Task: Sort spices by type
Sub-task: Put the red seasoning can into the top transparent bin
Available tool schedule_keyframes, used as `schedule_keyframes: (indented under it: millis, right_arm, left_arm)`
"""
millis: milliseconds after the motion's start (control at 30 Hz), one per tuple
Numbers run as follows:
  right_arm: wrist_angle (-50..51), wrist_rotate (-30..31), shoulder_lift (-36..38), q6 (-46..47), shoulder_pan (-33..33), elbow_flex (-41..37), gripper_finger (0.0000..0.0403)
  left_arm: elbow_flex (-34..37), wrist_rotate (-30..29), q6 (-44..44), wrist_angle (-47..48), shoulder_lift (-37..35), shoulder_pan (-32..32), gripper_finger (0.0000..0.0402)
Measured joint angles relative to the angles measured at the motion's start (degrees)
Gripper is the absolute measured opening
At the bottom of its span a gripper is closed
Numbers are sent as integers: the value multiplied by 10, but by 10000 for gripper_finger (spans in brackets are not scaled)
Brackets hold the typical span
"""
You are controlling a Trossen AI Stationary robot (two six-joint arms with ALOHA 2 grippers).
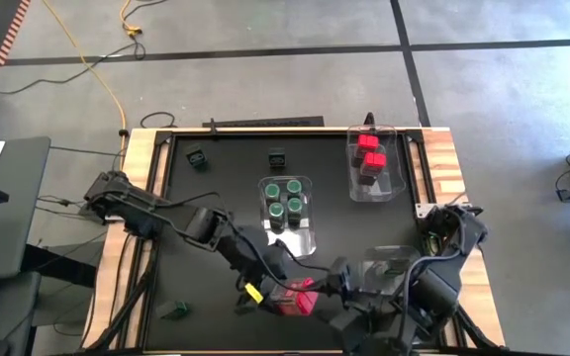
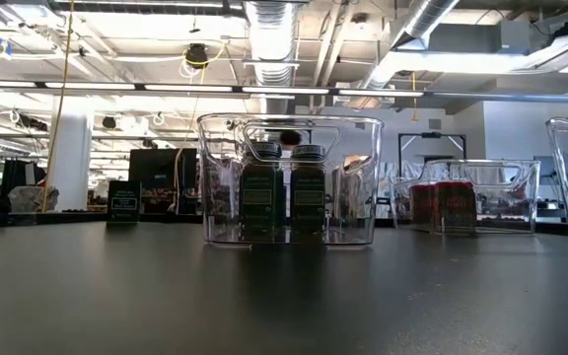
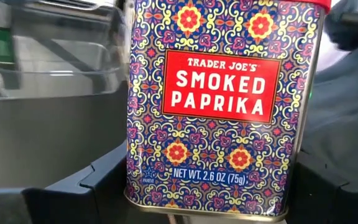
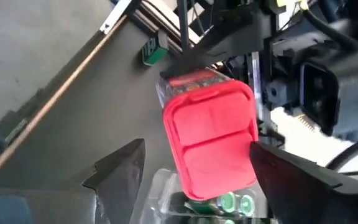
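The left pincer [image 1: 290, 294] grips a red paprika tin [image 3: 222, 106] between its fingers, with the right pincer [image 4: 194, 174] wide around its lid, so a handover looks underway; next, carry it to the bin [image 1: 396, 188] of red tins.

Grey concrete floor [image 1: 265, 30], yellow cable [image 1: 102, 74], ceiling ducts [image 2: 274, 39], strip lights [image 2: 116, 87]

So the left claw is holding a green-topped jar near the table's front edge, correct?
Not a jar. The left claw holds a red-lidded paprika tin near the front edge; the left wrist view shows its label between the fingers.
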State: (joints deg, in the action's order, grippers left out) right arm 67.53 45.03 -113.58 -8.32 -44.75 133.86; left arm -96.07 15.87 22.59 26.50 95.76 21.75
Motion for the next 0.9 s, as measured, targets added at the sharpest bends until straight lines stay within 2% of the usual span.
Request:
schedule_keyframes:
  millis: [100, 667, 900]
  right_arm:
    - [4, -12, 2, -25, 12, 0, 329]
    - [29, -16, 9, -63, 41, 0, 329]
    - [41, -65, 9, -63, 60, 0, 327]
  left_arm:
    - [0, 20, 11, 4, 0, -9, 298]
    - [0, 15, 4, 19, 0, -28, 298]
    - [0, 16, 2, 18, 0, -28, 298]
